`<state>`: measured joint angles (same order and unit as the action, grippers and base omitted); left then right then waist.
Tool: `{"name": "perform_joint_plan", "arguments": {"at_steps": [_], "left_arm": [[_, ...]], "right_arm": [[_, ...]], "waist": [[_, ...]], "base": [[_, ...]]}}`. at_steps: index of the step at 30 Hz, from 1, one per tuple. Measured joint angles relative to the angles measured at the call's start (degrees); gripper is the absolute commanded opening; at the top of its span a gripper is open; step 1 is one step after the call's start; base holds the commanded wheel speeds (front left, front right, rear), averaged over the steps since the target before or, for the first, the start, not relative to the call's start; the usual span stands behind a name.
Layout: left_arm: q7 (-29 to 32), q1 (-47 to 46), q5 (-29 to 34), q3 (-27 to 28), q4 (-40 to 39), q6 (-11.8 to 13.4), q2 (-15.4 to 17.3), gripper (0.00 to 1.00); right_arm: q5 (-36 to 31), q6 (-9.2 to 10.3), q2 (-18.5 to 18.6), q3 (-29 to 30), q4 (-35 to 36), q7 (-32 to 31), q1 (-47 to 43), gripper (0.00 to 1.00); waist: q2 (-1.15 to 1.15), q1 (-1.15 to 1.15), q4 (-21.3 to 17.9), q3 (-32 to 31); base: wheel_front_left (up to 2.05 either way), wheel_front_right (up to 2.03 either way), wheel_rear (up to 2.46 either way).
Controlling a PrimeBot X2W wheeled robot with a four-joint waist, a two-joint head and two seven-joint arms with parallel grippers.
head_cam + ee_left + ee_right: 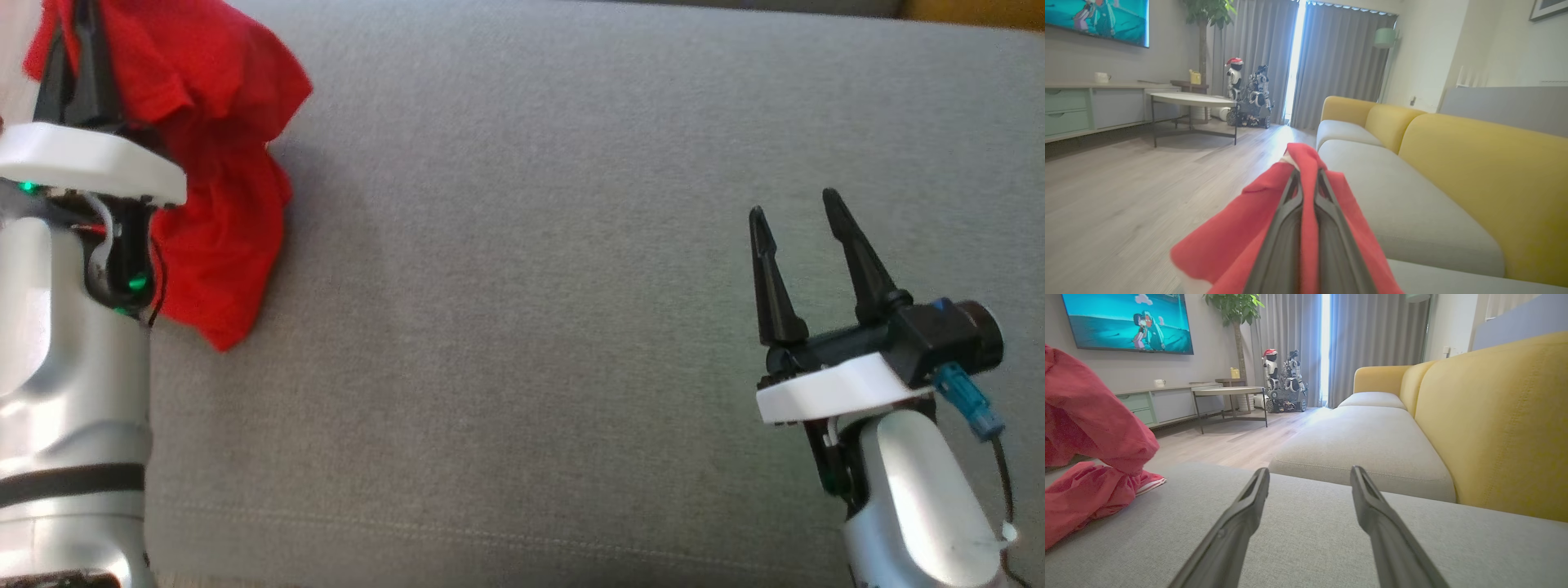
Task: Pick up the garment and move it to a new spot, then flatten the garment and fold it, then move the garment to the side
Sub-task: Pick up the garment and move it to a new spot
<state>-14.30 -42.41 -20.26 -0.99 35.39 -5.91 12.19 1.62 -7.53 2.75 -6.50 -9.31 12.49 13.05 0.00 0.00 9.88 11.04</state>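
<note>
Living room with pale wood-grain floor (1126, 196), grey pleated curtains (1339, 61) and a long sofa: seat cushion (571, 245) of grey, finely woven cloth with a stitched seam near the front edge, backrest (1494, 416) of rounded yellow upholstery. Soft red garment (220, 204), crumpled into loose folds, at the far left of the cushion; upper part raised and draped, lower end bunched on the seat. Jaws of the left gripper (1308, 175) closed tight on a fold of the garment, red cloth pinched between the two dark tapered fingers and spilling down both sides of them. Glossy silver-white left forearm (65, 367) with a black band, upright along the left edge of the head view, white wrist plate just before the cloth. Well apart from the garment, at the lower right above bare cushion, the right gripper (793, 202): two pointed matt-black fingers spread wide, nothing between them. Pale right forearm (914, 482) angled up and slightly leftward from the lower right corner, black camera housing and a blue connector at the wrist
</note>
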Motion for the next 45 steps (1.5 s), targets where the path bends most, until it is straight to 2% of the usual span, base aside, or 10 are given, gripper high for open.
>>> {"name": "perform_joint_plan", "arguments": {"at_steps": [9, 16, 26, 34, 35, 36, 37, 41, 42, 45], "left_arm": [[7.01, 1.30, -1.49, -4.28, -15.83, -0.04, -3.82, 0.00], [12.15, 2.33, -0.49, -8.20, -19.95, 1.47, -5.75, 0.00], [13.73, 1.55, 0.52, -13.29, -13.06, 3.59, -8.70, 0.00], [10.84, -4.94, -1.20, -19.12, -4.01, 4.46, -9.93, 0.00], [10.59, -5.34, -2.01, -20.61, -3.20, 4.45, -9.98, 0.27], [10.59, -5.34, -2.01, -20.61, -3.20, 4.45, -9.98, 0.27], [10.11, -5.75, -4.69, -24.65, -1.77, 4.45, -9.94, 1.00], [9.04, -5.83, -8.95, -31.64, -1.63, 4.37, -10.05, 1.00], [8.43, -5.83, -11.29, -35.62, -1.74, 4.53, -10.20, 1.00], [7.65, -5.83, -13.26, -38.19, -1.94, 5.34, -10.20, 1.00]], "right_arm": [[1.94, 0.00, -0.03, 0.71, -0.74, 1.23, -1.11, 1.00], [3.21, 0.00, -0.04, 1.18, -0.25, 1.72, -0.73, 1.00], [4.27, 0.00, -0.03, -0.88, 4.85, 1.90, 1.17, 1.00], [6.30, 0.00, -0.03, -3.92, 7.94, 2.16, 3.35, 1.00], [6.55, 0.00, -0.04, -4.14, 7.99, 2.16, 3.38, 1.00], [6.55, 0.00, -0.04, -4.14, 7.99, 2.16, 3.38, 1.00], [7.00, 0.00, -0.04, -4.36, 8.02, 2.16, 3.46, 1.00], [7.14, 0.00, -0.04, -4.30, 8.02, 2.16, 3.69, 1.00], [7.14, 0.00, -0.03, -4.00, 7.90, 2.16, 3.79, 1.00], [7.14, 0.00, -0.03, -3.78, 7.84, 2.16, 3.80, 1.00]], "waist": [[0.00, 0.00, -4.77, -2.54], [0.00, 0.00, -10.40, -2.50], [0.00, 0.00, -19.98, 1.72], [0.00, 0.00, -27.52, 7.14], [0.00, 0.00, -28.35, 7.69], [0.00, 0.00, -28.35, 7.69], [0.00, 0.00, -29.88, 8.66], [0.00, 0.00, -31.33, 9.66], [0.00, 0.01, -31.36, 9.79], [0.00, 0.00, -30.78, 9.50]], "base": [[0.00, 0.00, 0.00], [0.00, 0.00, 0.00], [0.00, 0.00, 0.00], [0.00, 0.00, 0.00], [0.00, 0.00, 0.00], [0.00, 0.00, 0.00], [0.00, 0.00, 0.00], [0.00, 0.00, 0.00], [0.00, 0.00, 0.00], [0.00, 0.00, 0.00]]}}
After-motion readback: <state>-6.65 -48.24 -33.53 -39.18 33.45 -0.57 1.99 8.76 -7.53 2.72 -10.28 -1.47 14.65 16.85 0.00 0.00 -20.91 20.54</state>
